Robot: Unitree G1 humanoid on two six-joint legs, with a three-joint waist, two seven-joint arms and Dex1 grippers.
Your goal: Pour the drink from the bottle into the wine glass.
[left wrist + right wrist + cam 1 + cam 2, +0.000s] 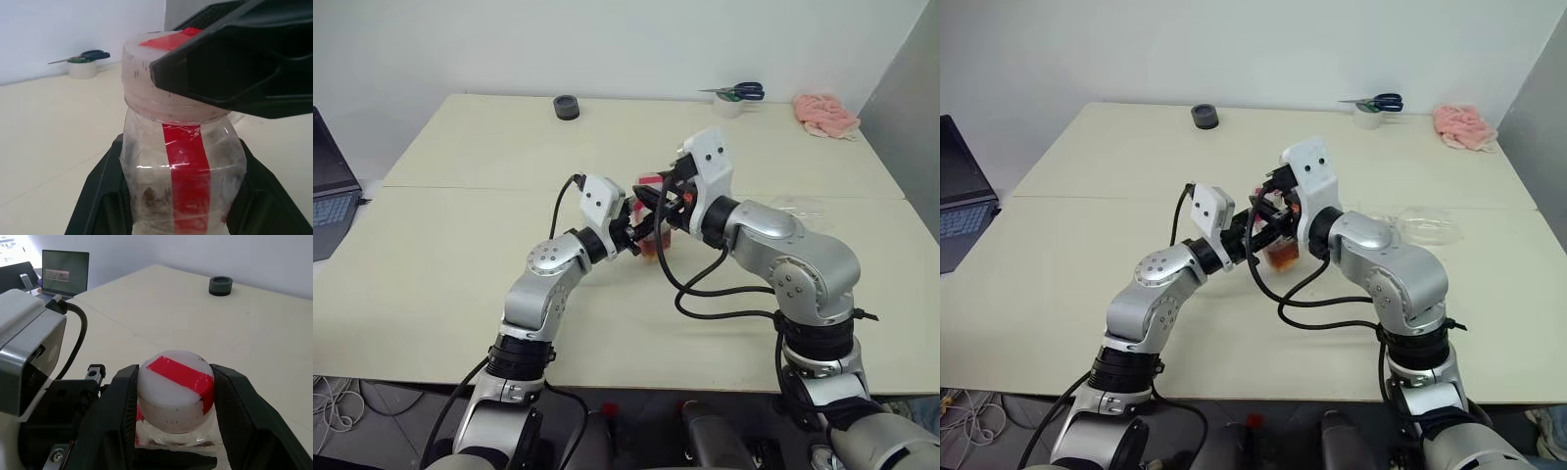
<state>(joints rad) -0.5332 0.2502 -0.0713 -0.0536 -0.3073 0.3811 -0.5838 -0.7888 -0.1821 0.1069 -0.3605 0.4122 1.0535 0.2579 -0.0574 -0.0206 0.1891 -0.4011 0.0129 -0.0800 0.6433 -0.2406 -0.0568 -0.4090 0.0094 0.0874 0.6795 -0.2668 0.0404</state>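
Surface: one pale cream table (460,294) with a seam running left to right across it, set against a white wall.

Off the table's left edge: one open laptop (331,191).

Far edge of the table: one small dark round object (567,107) left of centre; one low white roll (731,105) with one pair of blue-handled scissors (736,92) lying on top; one crumpled pink cloth (825,114) at the far right corner.

Right of centre: one wine glass (1422,224), clear, lying on its side beside the right arm; contents cannot be told.

Centre, held above the table: one bottle (183,171), clear plastic with a red strip down its side and a white cap (175,390) crossed by red tape. A little amber drink (1283,258) sits at its bottom.

Left gripper (188,205): clenched on the bottle's body, one finger on each side.

Right gripper (175,396): fingers flank the cap on both sides, right up against it; whether they press it cannot be told.
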